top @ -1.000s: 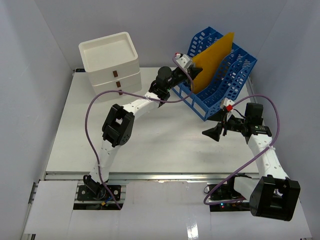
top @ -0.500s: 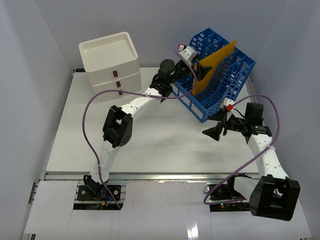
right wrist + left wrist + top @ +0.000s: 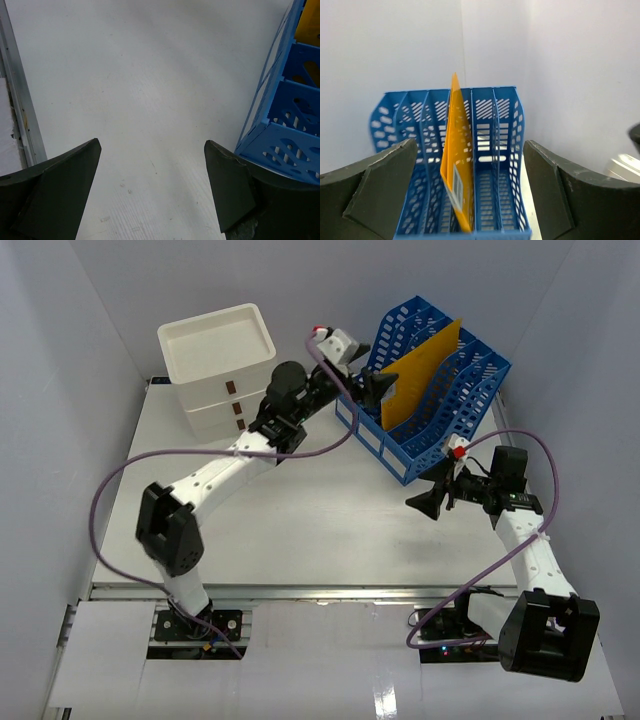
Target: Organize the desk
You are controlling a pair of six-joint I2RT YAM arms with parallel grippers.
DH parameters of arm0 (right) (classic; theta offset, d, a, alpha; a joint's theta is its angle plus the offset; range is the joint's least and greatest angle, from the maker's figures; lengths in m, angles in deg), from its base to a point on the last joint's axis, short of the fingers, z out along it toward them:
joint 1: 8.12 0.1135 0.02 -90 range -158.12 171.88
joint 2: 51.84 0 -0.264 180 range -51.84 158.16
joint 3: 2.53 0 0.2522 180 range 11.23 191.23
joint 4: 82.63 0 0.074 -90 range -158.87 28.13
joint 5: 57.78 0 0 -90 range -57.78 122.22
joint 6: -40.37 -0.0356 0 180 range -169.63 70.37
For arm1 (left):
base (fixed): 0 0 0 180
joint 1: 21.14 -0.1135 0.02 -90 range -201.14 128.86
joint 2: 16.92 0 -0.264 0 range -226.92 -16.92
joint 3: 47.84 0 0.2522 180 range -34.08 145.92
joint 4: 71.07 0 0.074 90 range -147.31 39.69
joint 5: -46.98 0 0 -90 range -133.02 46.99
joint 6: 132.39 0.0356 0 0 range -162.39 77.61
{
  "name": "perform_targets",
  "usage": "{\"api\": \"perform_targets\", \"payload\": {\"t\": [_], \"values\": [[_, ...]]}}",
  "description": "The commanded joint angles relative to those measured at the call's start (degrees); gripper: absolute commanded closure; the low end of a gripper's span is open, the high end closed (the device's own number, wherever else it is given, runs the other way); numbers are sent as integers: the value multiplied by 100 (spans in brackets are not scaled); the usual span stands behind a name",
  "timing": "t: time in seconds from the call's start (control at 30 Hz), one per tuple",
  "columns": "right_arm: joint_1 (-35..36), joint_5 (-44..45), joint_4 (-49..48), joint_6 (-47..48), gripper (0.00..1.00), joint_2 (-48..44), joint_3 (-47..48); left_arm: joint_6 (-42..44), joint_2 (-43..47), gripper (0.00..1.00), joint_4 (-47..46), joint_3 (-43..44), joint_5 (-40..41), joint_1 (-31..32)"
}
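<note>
The white desk (image 3: 300,510) holds a blue slotted file rack (image 3: 455,415) at the back right. A yellow folder (image 3: 420,375) stands upright in one of the rack's middle slots, leaning a little. My left gripper (image 3: 378,390) hovers just off the rack's open end, open and holding nothing. In the left wrist view the folder (image 3: 457,150) and rack (image 3: 490,165) lie ahead between the spread fingers of that gripper (image 3: 470,150). My right gripper (image 3: 425,502) stands open over bare desk (image 3: 125,75) beside the rack's near corner (image 3: 285,125), with nothing between its fingers (image 3: 75,170).
A white three-drawer box (image 3: 220,365) with a tray-like top stands at the back left. The metal rail (image 3: 300,590) runs along the desk's front edge. Purple cables loop off both arms. Grey walls close the back and sides.
My left gripper has opened, let go of the yellow folder and drawn back to the left. The folder now stands in the rack. The right arm has not moved.
</note>
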Motion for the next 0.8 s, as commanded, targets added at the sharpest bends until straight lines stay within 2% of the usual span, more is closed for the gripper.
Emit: {"api": "perform_targets", "payload": {"t": [0.0, 0.17, 0.43, 0.6, 0.77], "values": [[-78, 127, -284, -469, 10, -53, 18, 81, 1360, 2, 296, -1002, 370, 4], [-169, 227, -119, -661, 10, 54, 251, -392, 2667, 2, 1095, -2348, 716, 4], [-189, 1467, 145, -1220, 10, 182, 621, -1298, 5349, 2, 2612, -4224, 1134, -5], [-224, 1714, -3, -906, 10, -345, 420, -1606, 6303, 2, 3191, -4879, 1211, -5], [-224, 2369, -390, -1539, 10, -555, 205, -1561, 6612, 2, 3490, -5118, 1240, -5]]}}
